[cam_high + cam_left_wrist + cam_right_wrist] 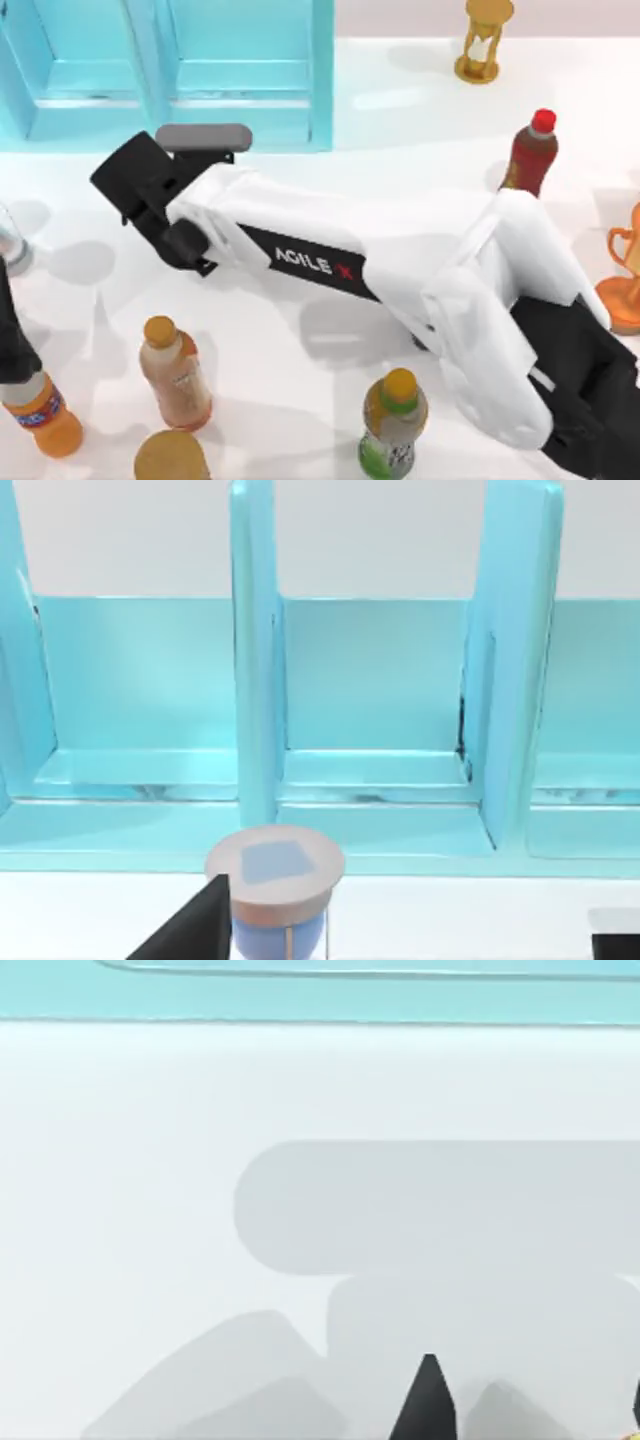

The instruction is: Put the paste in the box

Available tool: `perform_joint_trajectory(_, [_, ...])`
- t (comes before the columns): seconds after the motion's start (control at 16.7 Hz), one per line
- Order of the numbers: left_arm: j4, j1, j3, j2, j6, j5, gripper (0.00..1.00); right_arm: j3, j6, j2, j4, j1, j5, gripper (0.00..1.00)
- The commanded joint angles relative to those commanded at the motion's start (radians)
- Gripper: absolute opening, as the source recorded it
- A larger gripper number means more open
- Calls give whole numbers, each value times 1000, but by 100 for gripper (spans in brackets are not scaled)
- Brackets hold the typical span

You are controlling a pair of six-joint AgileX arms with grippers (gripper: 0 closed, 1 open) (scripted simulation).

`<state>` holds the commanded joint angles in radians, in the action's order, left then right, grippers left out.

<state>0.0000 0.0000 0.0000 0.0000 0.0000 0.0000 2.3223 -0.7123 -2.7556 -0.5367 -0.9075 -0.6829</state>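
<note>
The light-blue box (322,90) stands at the table's back left, its dividers (158,60) splitting it into several compartments. It also appears in the left wrist view as tall blue walls (255,680). My right arm (300,255) reaches across the table, and its gripper (140,190) hangs just in front of the box's front wall. The right wrist view looks down on bare table and the arm's shadow, with the box's base edge (320,995) beyond. The paste is hidden. My left gripper (400,940) is parked at the left edge, open, facing the box.
Several drink bottles stand around: a dark red-capped one (528,152), a green one (392,425), two orange-capped ones (175,372) (40,405), and a clear bottle with a grey cap (275,880). An hourglass (483,40) and a trophy (625,275) stand on the right.
</note>
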Motion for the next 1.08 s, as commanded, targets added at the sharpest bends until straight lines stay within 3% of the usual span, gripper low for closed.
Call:
perform_joint_trajectory(0.54, [0, 0, 0, 0, 0, 0, 100, 332, -1, 14, -344, 1, 1, 0])
perform_joint_trajectory(1.08, [0, 0, 0, 0, 0, 0, 100, 292, 43, 66, -350, 27, 47, 0])
